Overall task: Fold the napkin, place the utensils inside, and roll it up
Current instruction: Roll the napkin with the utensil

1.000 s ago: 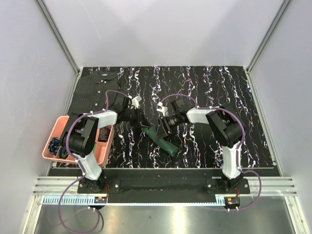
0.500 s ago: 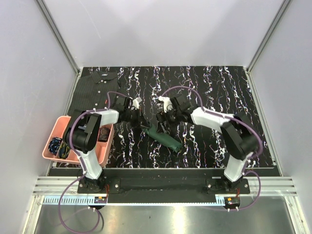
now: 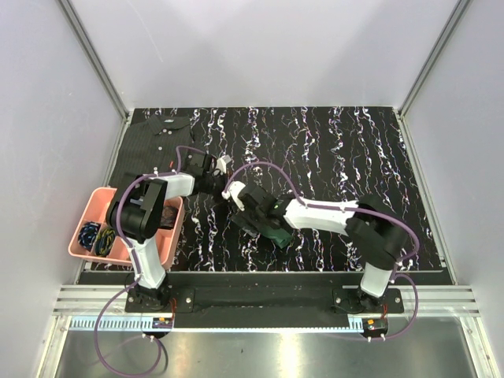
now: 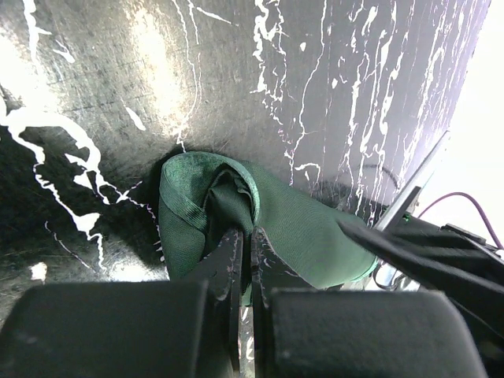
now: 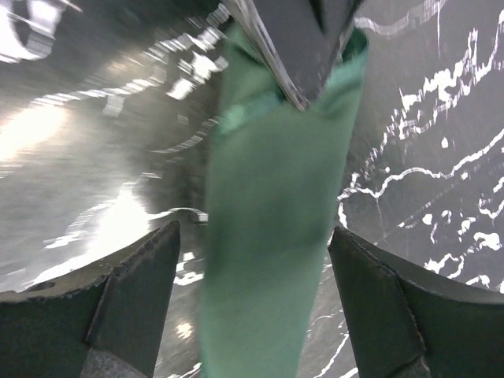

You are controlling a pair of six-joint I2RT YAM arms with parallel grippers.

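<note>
The napkin (image 3: pixel 276 233) lies as a slim green roll on the desk (image 3: pixel 331 142), much where it lay a second ago. My left tool (image 4: pixel 246 244) is now clenched tight with its tips against the roll's open end, though I cannot tell whether any cloth is caught between them. My right tool (image 5: pixel 252 232) has swung from the far side of the roll to hang over it, and it now stands released, one finger on either side of the roll without gripping it.
</note>
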